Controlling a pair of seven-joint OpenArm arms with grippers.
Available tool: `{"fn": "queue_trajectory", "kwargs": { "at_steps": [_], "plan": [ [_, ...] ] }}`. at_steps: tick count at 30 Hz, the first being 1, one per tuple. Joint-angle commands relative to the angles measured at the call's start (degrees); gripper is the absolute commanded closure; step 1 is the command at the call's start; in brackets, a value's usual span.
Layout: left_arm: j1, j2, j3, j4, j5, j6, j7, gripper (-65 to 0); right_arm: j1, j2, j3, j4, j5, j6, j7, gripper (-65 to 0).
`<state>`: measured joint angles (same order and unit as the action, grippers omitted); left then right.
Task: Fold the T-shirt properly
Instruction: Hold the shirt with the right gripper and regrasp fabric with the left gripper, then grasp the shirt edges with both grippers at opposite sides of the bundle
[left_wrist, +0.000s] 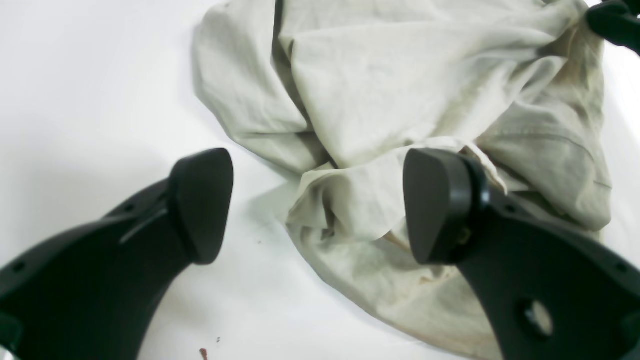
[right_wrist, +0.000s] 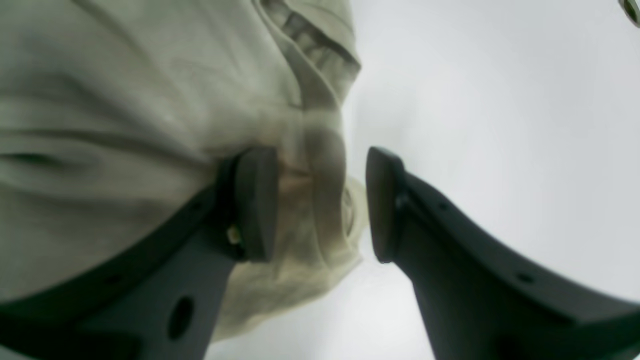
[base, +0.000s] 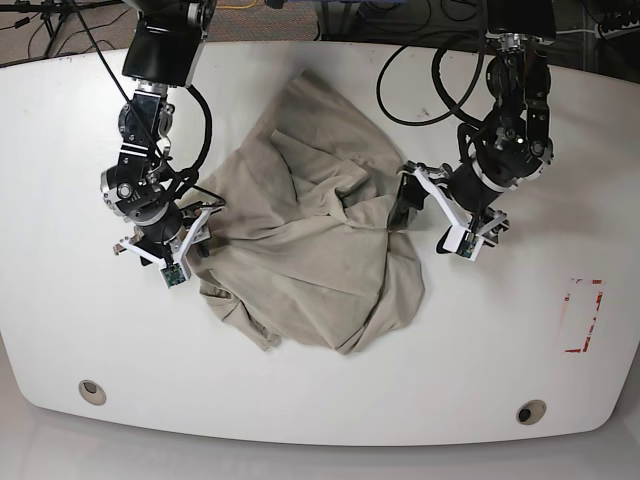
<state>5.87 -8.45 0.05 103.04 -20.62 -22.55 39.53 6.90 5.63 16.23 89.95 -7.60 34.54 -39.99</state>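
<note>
Beige wrinkled cloth T-shirt (base: 310, 260), bunched mid-table between two black-and-white arms.
White smooth tabletop (base: 480, 360), red broken-line marking (base: 583, 315) at one side; black cables (base: 440, 60) loop above. Left gripper (left_wrist: 317, 207) spread wide over soft, ridged folds; right gripper (right_wrist: 321, 205) parted around a creased edge, nothing clenched.

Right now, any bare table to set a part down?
Yes: the table's front strip, between the T-shirt and the front edge, and the right side, beside the red marks. Crowded: the middle, shirt with both arms over it.
</note>
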Motion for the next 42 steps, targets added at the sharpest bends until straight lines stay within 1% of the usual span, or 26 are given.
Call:
{"fn": "queue_trajectory", "kwargs": {
  "at_steps": [1,4,8,12,16,20,34,38,40,41,42],
  "plan": [
    [-0.73,-0.21,-0.10,1.44,-0.70,-0.18,-1.42,-49.9,1.59,0.57,0.25,-0.41,0.34,-0.30,2.32,-27.7],
    [-0.73,-0.39,-0.10,1.35,-0.70,-0.18,-1.59,-49.9,1.76,0.57,0.25,-2.44,0.34,-0.30,3.28,-27.7],
    [-0.73,-1.53,-0.10,1.44,-0.70,-0.18,-1.59,-49.9,1.50,0.57,0.25,-3.93,0.34,-0.48,5.13,-28.2],
    [-0.73,-1.71,-0.10,1.44,-0.78,-0.18,-1.68,-49.9,1.50,0.66,0.61,-6.13,0.34,-0.65,6.01,-33.3],
    [-0.73,-1.79,-0.10,1.44,-0.87,-0.18,-1.68,-49.9,1.41,0.48,4.21,-7.71,0.34,-0.39,8.03,-38.8],
    [-0.73,-1.79,-0.10,1.44,-0.87,-0.18,-1.68,-49.9,1.41,0.48,6.14,-9.29,0.34,-0.30,9.09,-40.9],
    [-0.73,-1.88,-0.19,1.44,-0.78,-0.27,-1.68,-49.9,0.01,0.31,6.41,-10.26,0.52,-0.22,9.17,-40.7],
    [-0.73,-1.88,-0.19,1.44,-0.78,-0.27,-1.68,-49.9,-1.05,-0.49,6.41,-10.26,2.28,-0.22,9.17,-40.6],
    [-0.73,-1.88,-0.19,1.44,-0.78,-0.27,-1.68,-49.9,-1.67,-0.40,6.41,-10.26,3.42,-0.22,9.17,-38.2],
    [-0.73,-1.88,-0.19,1.44,-0.78,-0.27,-1.68,-49.9,-1.67,-0.40,6.32,-10.26,3.86,-0.22,9.17,-35.5],
    [-0.73,-1.88,-0.63,1.44,-0.96,-0.27,-1.59,-49.9,-1.75,-0.40,6.32,-10.26,3.95,-0.22,9.17,-31.2]
  ]
}}
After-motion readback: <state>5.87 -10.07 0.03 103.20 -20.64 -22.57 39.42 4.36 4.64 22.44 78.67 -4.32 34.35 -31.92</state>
